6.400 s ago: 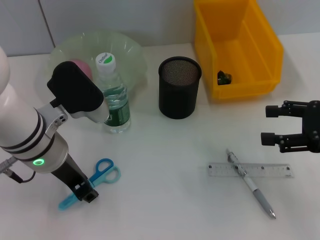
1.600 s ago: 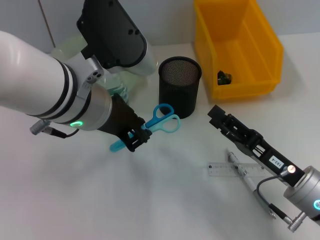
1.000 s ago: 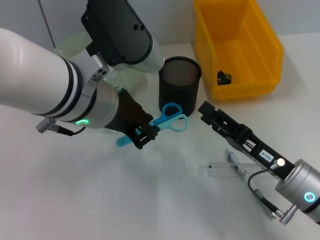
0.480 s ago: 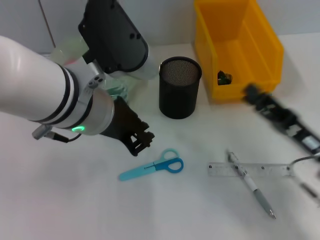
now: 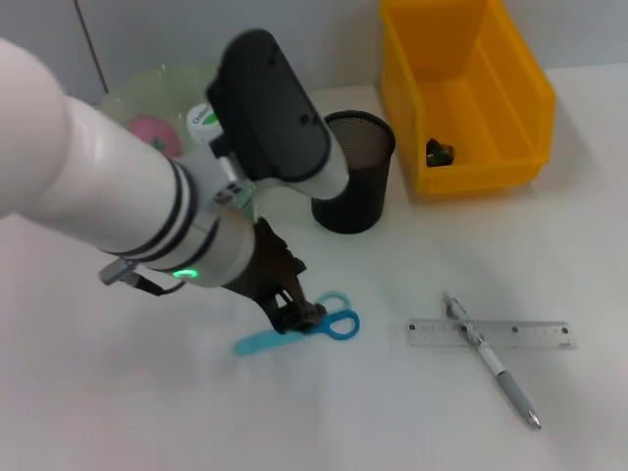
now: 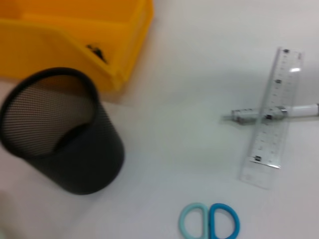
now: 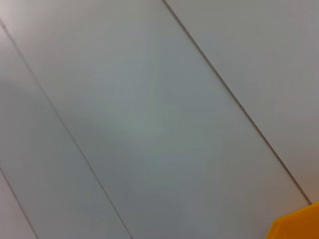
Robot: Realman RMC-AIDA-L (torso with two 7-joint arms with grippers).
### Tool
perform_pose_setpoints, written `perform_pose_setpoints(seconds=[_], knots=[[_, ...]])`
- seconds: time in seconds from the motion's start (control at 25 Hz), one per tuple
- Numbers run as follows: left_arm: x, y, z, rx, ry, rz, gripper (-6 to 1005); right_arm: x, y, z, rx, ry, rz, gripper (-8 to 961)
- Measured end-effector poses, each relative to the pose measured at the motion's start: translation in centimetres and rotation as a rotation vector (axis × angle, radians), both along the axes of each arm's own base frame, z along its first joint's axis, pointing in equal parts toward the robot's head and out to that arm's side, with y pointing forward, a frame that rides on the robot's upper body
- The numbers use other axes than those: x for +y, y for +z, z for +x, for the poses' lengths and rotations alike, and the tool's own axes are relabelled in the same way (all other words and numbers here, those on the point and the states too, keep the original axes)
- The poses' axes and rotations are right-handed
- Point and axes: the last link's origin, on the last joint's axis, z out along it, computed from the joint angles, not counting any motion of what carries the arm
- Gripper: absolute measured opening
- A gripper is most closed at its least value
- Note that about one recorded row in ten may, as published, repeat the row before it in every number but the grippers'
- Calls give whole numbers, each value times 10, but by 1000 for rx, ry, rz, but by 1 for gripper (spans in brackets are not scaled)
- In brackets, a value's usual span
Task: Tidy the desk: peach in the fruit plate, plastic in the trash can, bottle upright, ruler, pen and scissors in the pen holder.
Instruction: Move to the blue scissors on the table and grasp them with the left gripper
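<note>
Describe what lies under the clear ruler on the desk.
A pen lies diagonally under the ruler, crossing it near the middle; the left wrist view shows the same crossing. Nothing else lies under it, and the ruler's markings show through on both sides of the pen.

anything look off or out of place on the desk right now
Yes. The scissors lie flat on the desk beside the left pincer, not in the black mesh pen holder. The pen lies askew under the clear ruler, both also outside the holder.
</note>
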Motion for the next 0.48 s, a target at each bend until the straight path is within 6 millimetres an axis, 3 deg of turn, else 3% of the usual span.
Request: perform_pose_setpoints(seconds=[0.04, 0.48], knots=[[2, -3, -2, 2, 6, -11, 280, 0, 2, 0, -9, 4, 0, 831], [16, -17, -19, 23, 48, -61, 753, 3, -8, -6, -73, 55, -20, 831]])
